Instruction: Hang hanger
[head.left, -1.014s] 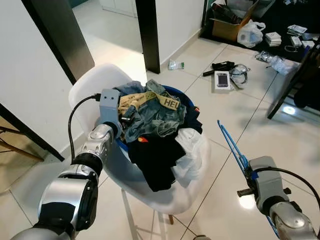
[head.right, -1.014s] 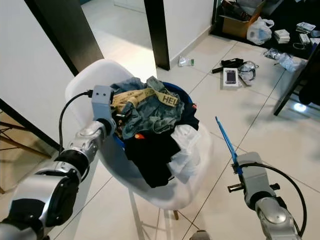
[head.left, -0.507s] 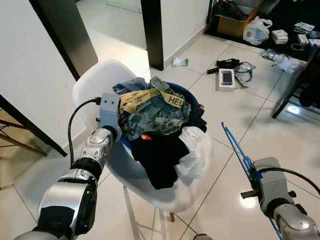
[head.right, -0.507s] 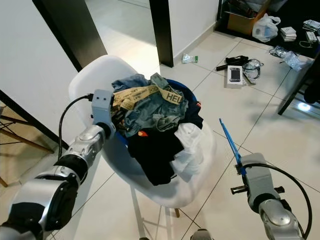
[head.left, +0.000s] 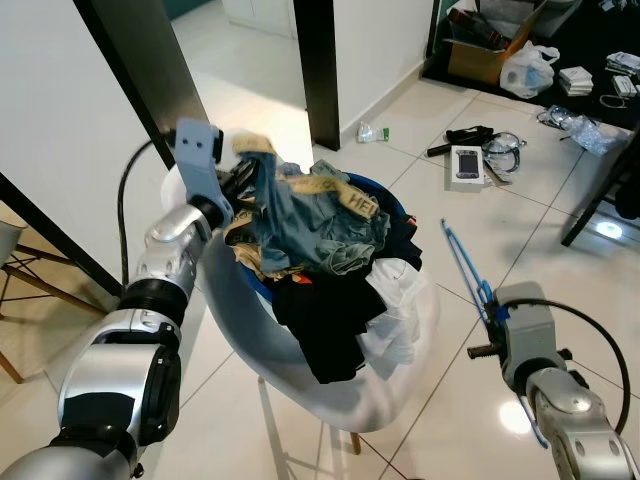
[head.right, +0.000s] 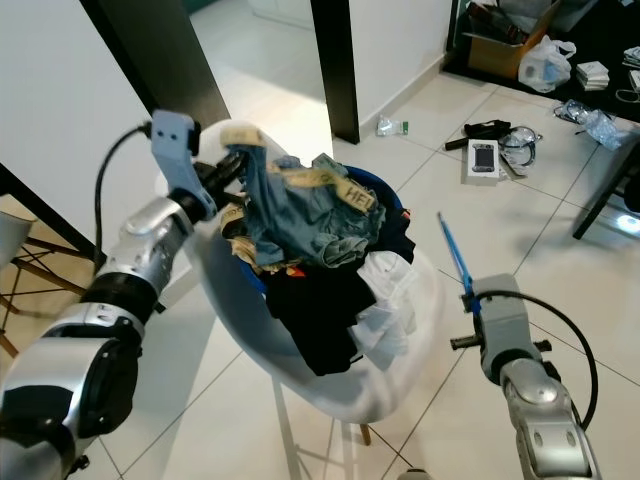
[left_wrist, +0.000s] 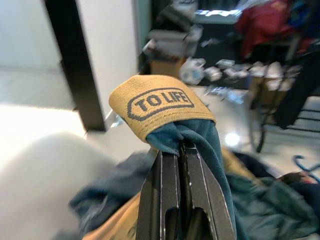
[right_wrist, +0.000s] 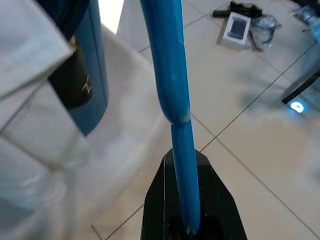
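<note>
Left gripper (left_wrist: 181, 150): fingers pressed together, pinching a fold of a blue-green garment (head.left: 300, 215) just under its tan "TO LIFE" waistband (left_wrist: 159, 104), and holding it raised over the back edge of the white chair (head.left: 345, 395).

Right gripper (right_wrist: 184, 165): fingers closing on the rod of a blue hanger (head.left: 465, 270), which is pointing up and away beside the chair's right edge, above the tiled floor (head.left: 500, 220).

Laundry pile (head.left: 340, 290): dark and white clothes sitting in a blue basket (head.right: 383, 195) on the chair seat.
</note>
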